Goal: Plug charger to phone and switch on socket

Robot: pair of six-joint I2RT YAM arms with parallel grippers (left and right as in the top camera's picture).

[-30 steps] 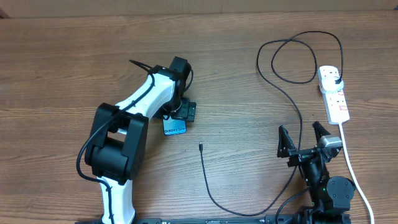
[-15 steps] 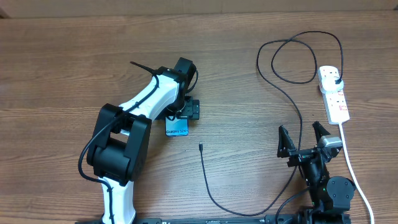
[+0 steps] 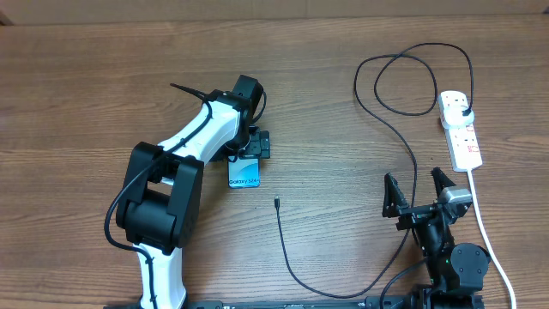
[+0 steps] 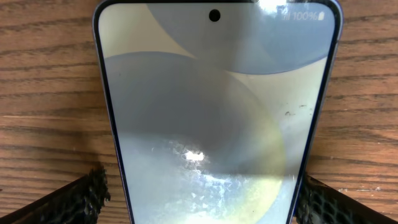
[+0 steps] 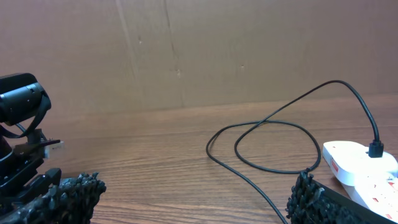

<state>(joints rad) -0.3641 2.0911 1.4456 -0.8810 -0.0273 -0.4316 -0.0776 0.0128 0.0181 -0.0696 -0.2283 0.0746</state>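
Observation:
The phone (image 3: 244,175) lies flat on the wooden table, its light blue screen up. It fills the left wrist view (image 4: 211,118). My left gripper (image 3: 252,153) (image 4: 202,208) stands open over the phone's far end, one finger (image 4: 74,199) on each side of it. The charger's connector tip (image 3: 277,202) lies loose, right of the phone. Its black cable (image 3: 403,146) (image 5: 267,127) loops to a plug (image 3: 464,110) (image 5: 375,149) in the socket (image 3: 461,129) (image 5: 360,165) at the far right. My right gripper (image 3: 419,190) (image 5: 196,196) is open and empty near the front edge.
The socket's thick white cord (image 3: 485,225) runs down the right side past my right arm. The charger cable (image 3: 343,296) curves close under the right gripper. A brown cardboard wall (image 5: 186,50) stands behind the table.
My left gripper has drawn back a little from the phone, so more of the screen shows below it. The right arm and the cable have not moved.

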